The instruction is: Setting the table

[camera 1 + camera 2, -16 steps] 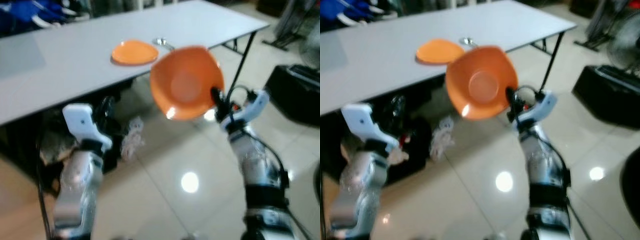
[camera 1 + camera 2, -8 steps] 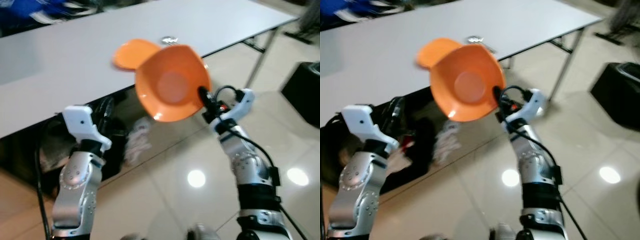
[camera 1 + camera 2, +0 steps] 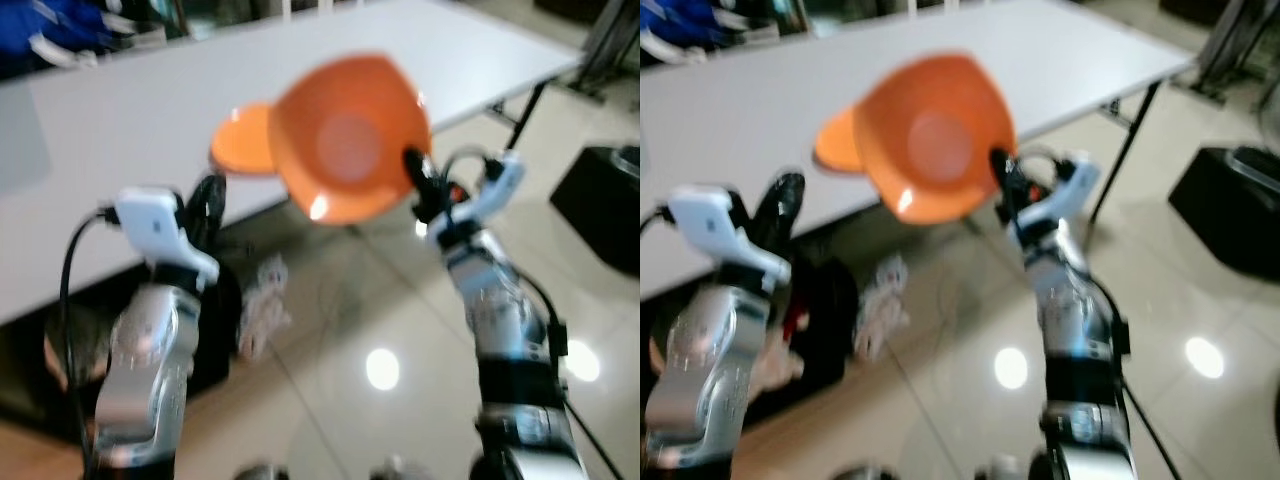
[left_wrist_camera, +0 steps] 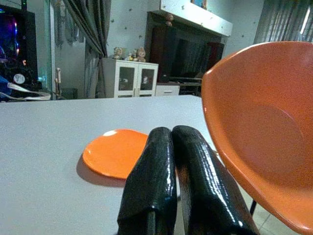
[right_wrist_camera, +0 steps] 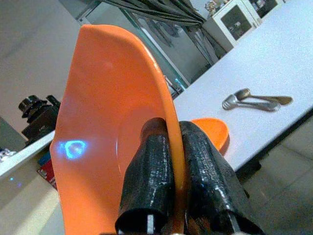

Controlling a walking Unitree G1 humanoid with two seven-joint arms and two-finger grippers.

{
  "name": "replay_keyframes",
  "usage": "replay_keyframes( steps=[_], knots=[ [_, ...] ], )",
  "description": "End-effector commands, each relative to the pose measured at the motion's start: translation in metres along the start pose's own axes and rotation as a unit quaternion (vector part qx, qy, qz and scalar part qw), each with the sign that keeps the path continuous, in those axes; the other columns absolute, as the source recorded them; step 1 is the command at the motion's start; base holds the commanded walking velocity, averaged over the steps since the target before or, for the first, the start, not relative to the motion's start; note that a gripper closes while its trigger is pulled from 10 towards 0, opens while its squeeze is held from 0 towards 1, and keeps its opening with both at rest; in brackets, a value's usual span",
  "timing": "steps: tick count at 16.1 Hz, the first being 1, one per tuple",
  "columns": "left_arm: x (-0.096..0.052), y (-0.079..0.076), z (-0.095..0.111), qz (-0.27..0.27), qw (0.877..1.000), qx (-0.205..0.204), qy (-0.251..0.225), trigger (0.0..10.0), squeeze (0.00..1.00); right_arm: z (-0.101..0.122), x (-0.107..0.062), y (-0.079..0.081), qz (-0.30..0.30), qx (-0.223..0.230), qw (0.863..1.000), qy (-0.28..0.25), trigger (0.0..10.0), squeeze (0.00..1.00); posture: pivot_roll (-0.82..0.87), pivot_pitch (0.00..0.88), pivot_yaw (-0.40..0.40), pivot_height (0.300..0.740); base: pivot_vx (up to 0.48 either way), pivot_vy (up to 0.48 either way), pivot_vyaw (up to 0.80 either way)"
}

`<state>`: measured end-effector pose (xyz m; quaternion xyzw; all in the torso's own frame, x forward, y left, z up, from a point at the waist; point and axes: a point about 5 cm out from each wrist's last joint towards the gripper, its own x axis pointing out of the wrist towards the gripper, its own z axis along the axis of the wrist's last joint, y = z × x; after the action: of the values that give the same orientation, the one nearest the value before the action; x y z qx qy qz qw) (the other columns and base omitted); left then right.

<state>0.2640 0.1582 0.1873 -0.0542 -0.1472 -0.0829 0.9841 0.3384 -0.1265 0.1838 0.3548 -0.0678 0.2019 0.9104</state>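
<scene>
The robot stands at the long edge of a white folding table (image 3: 120, 130), both arms lifted in front of it. The picture from its head is a bit blurred.

The right gripper (image 5: 168, 147) has its two black fingers pinched on the rim of an orange bowl (image 3: 350, 135), one finger inside the rim and one outside, jaws clamped tight on the thin wall. The bowl is held up in the air, tipped on its side so the hollow faces back toward the robot's head. It hangs over the near edge of the table, not touching it.

On the tabletop, just behind the raised bowl and partly hidden by it from the head view, lies a flat orange plate (image 4: 115, 152). Farther along the table a metal spoon (image 5: 257, 101) rests on the white surface, close beside the plate.

The left gripper (image 4: 172, 147) is raised beside the table edge, its fingers pressed together with nothing between them, pointing toward the plate. The bowl sits off to its side.

Under the table there are dark bags and a crumpled pale plastic bag (image 3: 262, 290) on the glossy tiled floor (image 3: 340, 400). A black case (image 3: 600, 200) stands on the floor off to the robot's right. Something blue (image 3: 50, 25) lies at the far left end of the table.
</scene>
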Motion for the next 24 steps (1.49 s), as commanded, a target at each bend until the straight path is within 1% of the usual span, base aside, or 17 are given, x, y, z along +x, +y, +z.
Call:
replay_keyframes(
  steps=[1,2,4,5,6,7,10,12,13,15,16,18,20,21,23,24],
  knots=[
    [0.002,-0.007,0.002,-0.01,1.0,-0.004,-0.003,10.0,0.0,0.011,0.001,-0.002,0.0,-0.005,1.0,-0.02,10.0,0.0,-0.12,0.099,0.01,0.74,0.48,0.0,0.0],
    [0.002,-0.007,0.002,-0.011,1.0,-0.004,-0.003,10.0,0.0,0.011,0.003,0.001,0.007,-0.004,1.0,-0.023,10.0,0.0,-0.12,0.097,0.009,0.74,0.48,0.0,0.0],
    [0.003,-0.007,0.003,-0.012,1.0,-0.003,-0.003,10.0,0.0,0.01,0.008,0.009,0.031,-0.004,0.999,-0.023,10.0,0.0,-0.12,0.096,0.008,0.74,0.48,0.0,0.8],
    [0.004,-0.007,0.003,-0.012,1.0,-0.003,-0.004,10.0,0.0,0.01,0.009,0.011,0.035,-0.006,0.999,-0.022,10.0,0.0,-0.12,0.096,0.007,0.74,0.48,0.0,0.8],
    [0.004,-0.006,0.004,-0.013,1.0,-0.003,-0.004,10.0,0.0,0.009,0.01,0.014,0.042,0.003,0.999,-0.023,10.0,0.0,-0.12,0.095,0.007,0.74,0.48,0.0,0.8],
    [0.004,-0.006,0.004,-0.012,1.0,-0.004,-0.004,10.0,0.0,0.008,0.012,0.015,0.04,0.006,0.999,-0.02,10.0,0.0,-0.12,0.096,0.009,0.74,0.48,0.0,0.0],
    [0.003,-0.009,0.002,-0.014,1.0,-0.007,-0.001,10.0,0.0,0.001,0.014,0.009,-0.002,-0.012,1.0,-0.002,10.0,0.0,-0.12,0.097,0.009,0.74,0.48,0.0,0.0],
    [0.003,-0.01,0.001,-0.014,1.0,-0.008,0.0,10.0,0.0,-0.002,0.015,0.009,-0.006,-0.024,1.0,0.006,10.0,0.0,-0.12,0.099,0.007,0.74,0.48,0.0,0.0],
    [0.003,-0.01,0.001,-0.015,1.0,-0.008,0.0,10.0,0.0,-0.004,0.016,0.01,-0.01,-0.04,0.999,0.012,10.0,0.0,-0.12,0.1,0.005,0.74,0.48,0.0,0.0],
    [0.004,-0.01,0.001,-0.016,1.0,-0.01,0.002,10.0,0.0,-0.008,0.017,0.009,-0.027,-0.047,0.998,0.026,10.0,0.0,-0.12,0.103,0.005,0.74,0.48,0.0,0.0],
    [0.004,-0.012,0.001,-0.019,1.0,-0.011,0.004,10.0,0.0,-0.011,0.016,0.006,-0.037,-0.042,0.998,0.034,10.0,0.0,-0.12,0.103,0.005,0.74,0.409,0.0,0.0],
    [0.004,-0.016,-0.001,-0.028,0.999,-0.012,0.009,10.0,0.0,-0.015,0.016,-0.001,-0.069,-0.038,0.995,0.053,10.0,0.0,-0.12,0.103,0.004,0.74,0.0,0.0,0.0],
    [0.003,-0.019,-0.003,-0.036,0.999,-0.008,0.014,10.0,0.0,-0.014,0.016,-0.011,-0.118,-0.023,0.991,0.062,10.0,0.0,-0.12,0.106,0.006,0.74,0.0,0.0,0.0],
    [0.002,-0.023,-0.003,-0.053,0.998,-0.009,0.014,10.0,0.0,-0.009,0.019,-0.014,-0.137,-0.014,0.989,0.056,10.0,0.0,-0.12,0.106,0.006,0.74,0.0,0.0,0.0],
    [-0.001,-0.028,-0.002,-0.078,0.997,-0.011,0.012,10.0,0.0,-0.005,0.021,-0.014,-0.158,0.003,0.986,0.05,10.0,0.0,-0.12,0.111,0.003,0.74,0.0,0.0,0.0],
    [-0.003,-0.031,-0.003,-0.088,0.996,-0.002,0.017,10.0,0.0,-0.008,0.022,-0.017,-0.177,0.006,0.982,0.063,10.0,0.0,-0.12,0.112,0.001,0.74,0.0,0.0,0.0]
  ],
)
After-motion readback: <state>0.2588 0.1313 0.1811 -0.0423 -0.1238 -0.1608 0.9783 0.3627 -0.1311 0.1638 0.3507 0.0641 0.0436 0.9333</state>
